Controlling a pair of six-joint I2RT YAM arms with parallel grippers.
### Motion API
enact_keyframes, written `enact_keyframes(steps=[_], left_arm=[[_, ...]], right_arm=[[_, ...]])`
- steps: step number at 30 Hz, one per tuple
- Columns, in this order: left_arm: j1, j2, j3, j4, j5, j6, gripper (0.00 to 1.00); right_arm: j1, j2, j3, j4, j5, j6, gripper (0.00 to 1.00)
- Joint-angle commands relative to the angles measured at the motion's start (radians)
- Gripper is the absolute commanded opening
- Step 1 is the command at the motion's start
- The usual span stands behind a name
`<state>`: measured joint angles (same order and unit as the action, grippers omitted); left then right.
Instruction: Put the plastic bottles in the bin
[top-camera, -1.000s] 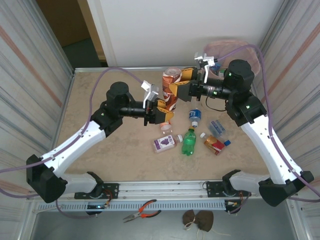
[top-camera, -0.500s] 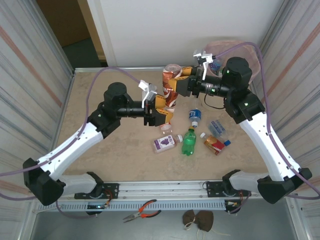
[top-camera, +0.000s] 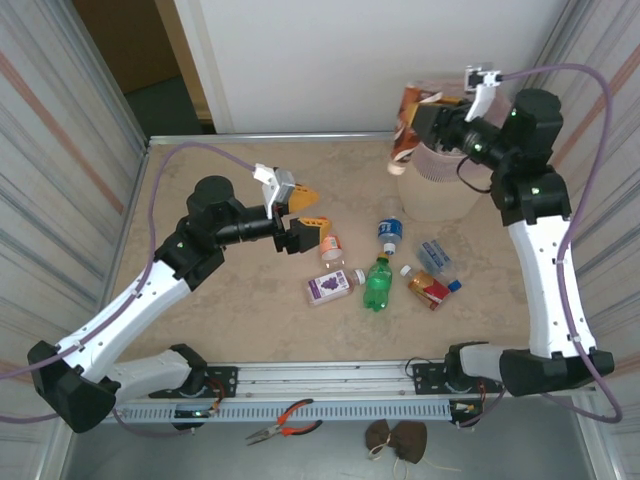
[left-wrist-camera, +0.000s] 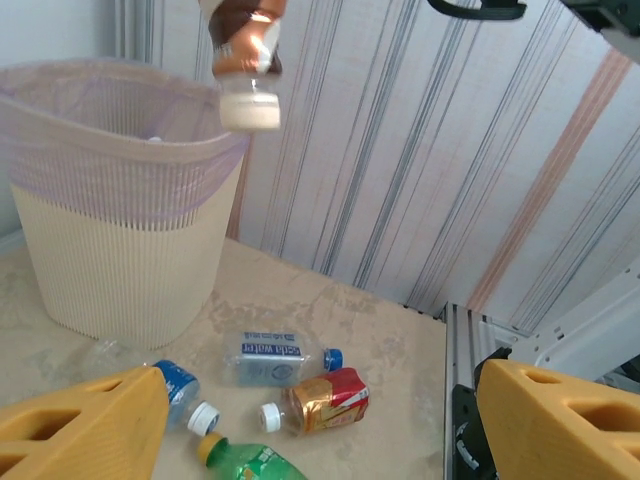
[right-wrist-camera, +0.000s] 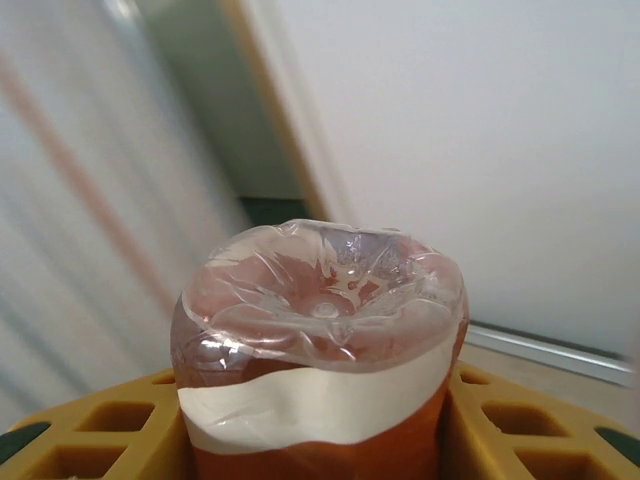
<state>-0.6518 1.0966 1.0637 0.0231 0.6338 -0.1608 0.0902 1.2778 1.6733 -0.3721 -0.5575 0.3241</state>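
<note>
Hanging bottle: a clear plastic bottle with an orange-brown label and a white cap (top-camera: 408, 128) is in the air, cap down and tilted, at the left part of the bin's rim and not inside it. In the right wrist view its crumpled clear base (right-wrist-camera: 320, 300) faces the camera.
Bin: the tall round wastebasket of pale perforated plastic lined with a pink bag (top-camera: 440, 200) stands at the far right of the tabletop. In the left wrist view (left-wrist-camera: 120, 250) the white cap hangs just over its rim.
Right tool: the right tool (top-camera: 422, 112) is raised and clenched on the orange-brown bottle near its base, with a yellow finger (right-wrist-camera: 90, 440) pressed to each side.
Left tool: the left tool (top-camera: 305, 212) is released, its yellow fingers (left-wrist-camera: 80, 425) spread wide with nothing between them, high over the middle of the tabletop.
Nearest lying bottle: a small orange-labelled bottle (top-camera: 330, 248) is below the left tool.
Other bottles on the tabletop, between the arms:
- purple-labelled bottle (top-camera: 330, 287)
- green bottle (top-camera: 377, 284) (left-wrist-camera: 255, 465)
- clear blue-labelled bottle with a white cap (top-camera: 389, 232) (left-wrist-camera: 180, 385)
- clear water bottle with a blue cap (top-camera: 433, 256) (left-wrist-camera: 280, 358)
- red-labelled bottle (top-camera: 428, 289) (left-wrist-camera: 322, 400)
Tabletop: a beige marbled surface (top-camera: 220, 290).
</note>
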Motion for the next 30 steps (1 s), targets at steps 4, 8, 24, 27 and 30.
enact_keyframes(steps=[4,8,24,27,30], left_arm=[[0.004,-0.017,-0.011,-0.007,-0.019,0.001,0.81],[0.004,-0.017,-0.019,-0.013,-0.042,-0.006,0.81],[0.004,0.008,-0.017,-0.024,-0.065,-0.014,0.8],[0.004,0.019,-0.013,-0.037,-0.081,-0.017,0.79],[0.005,0.036,0.004,-0.066,-0.095,-0.017,0.79]], right_arm=[[-0.143,0.127,0.12,-0.144,0.176,-0.099,0.48],[-0.195,0.241,0.231,-0.218,0.273,-0.178,0.48],[-0.218,0.688,0.65,-0.539,0.552,-0.385,0.48],[-0.218,0.731,0.659,-0.579,0.566,-0.391,0.49],[-0.218,0.769,0.639,-0.597,0.564,-0.387,0.5]])
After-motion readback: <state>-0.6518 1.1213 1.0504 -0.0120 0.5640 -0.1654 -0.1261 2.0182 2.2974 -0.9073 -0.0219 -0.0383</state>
